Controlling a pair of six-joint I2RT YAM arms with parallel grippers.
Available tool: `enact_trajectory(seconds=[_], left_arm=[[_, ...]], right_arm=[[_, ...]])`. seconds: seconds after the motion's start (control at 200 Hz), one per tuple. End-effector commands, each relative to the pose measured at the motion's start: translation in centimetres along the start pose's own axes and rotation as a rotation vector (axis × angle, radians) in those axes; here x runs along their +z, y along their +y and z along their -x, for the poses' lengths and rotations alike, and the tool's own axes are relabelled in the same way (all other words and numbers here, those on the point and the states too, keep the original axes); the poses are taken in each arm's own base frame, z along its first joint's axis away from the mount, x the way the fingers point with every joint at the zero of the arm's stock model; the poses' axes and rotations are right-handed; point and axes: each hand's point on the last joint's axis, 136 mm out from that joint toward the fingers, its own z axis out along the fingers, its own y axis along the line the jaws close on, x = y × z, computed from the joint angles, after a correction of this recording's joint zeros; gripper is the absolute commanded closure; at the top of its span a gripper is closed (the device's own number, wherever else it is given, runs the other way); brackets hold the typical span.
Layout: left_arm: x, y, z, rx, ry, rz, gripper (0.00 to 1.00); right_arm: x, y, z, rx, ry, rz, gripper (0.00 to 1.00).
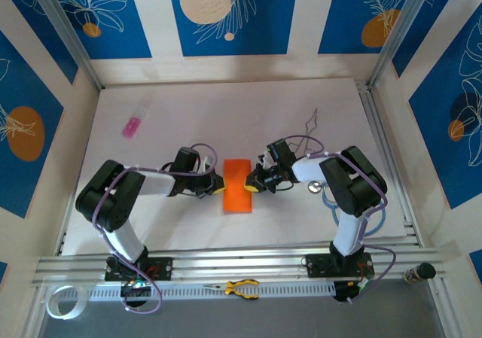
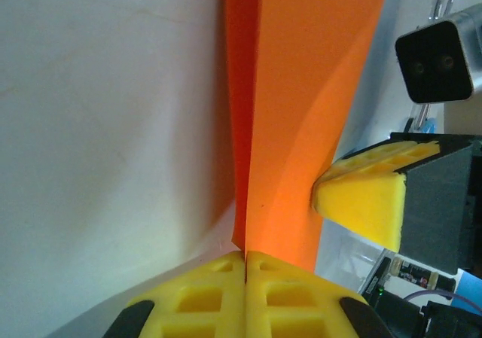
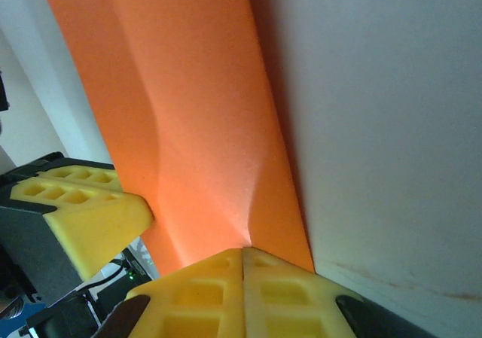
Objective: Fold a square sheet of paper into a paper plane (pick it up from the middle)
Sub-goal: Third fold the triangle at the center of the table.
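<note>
Paper (image 1: 238, 193) in left claw (image 1: 218, 188), right claw (image 1: 251, 186)

Sheet (image 1: 237, 181) on table (image 1: 301, 112), between left fingers (image 1: 218, 188), right fingers (image 1: 251, 187).

Top view: fixed, high over the near edge, looking down on the whole tabletop (image 1: 226, 120) from far off.
Left wrist view: very close behind the left pincer (image 2: 245, 266), facing along the orange sheet (image 2: 301, 89).
Right wrist view: equally close behind the right pincer (image 3: 242, 259).
The wrist views share the sheet and each other's pincer.
</note>
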Motion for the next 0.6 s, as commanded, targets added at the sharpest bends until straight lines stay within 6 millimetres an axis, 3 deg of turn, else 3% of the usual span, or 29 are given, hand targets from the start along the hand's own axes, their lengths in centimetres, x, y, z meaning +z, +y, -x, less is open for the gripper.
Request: enact_trajectory(seconds=[0.0, 0.225, 0.355, 0.59], left_arm=[[-0.6, -0.5, 0.0, 0.009, -0.031, -0.013, 1.00], [-1.8, -0.5, 0.3, -0.001, -0.085, 0.019, 1.00], [-2.5, -1.0, 0.8, -0.024, -0.136, 0.008, 1.00], [-3.6, -1.3, 1.0, -0.051, -0.196, -0.002, 1.00]], right_arm=[[0.2, -2.1, -0.7, 0.011, 0.000, -0.065, 0.90], [-1.3, 2.7, -0.7, -0.161, -0.039, 0.012, 0.77], [-3.3, 4.9, -1.1, -0.295, -0.130, -0.033, 0.58], [-5.9, 7.0, -1.8, -0.529, -0.286, -0.143, 0.57]])
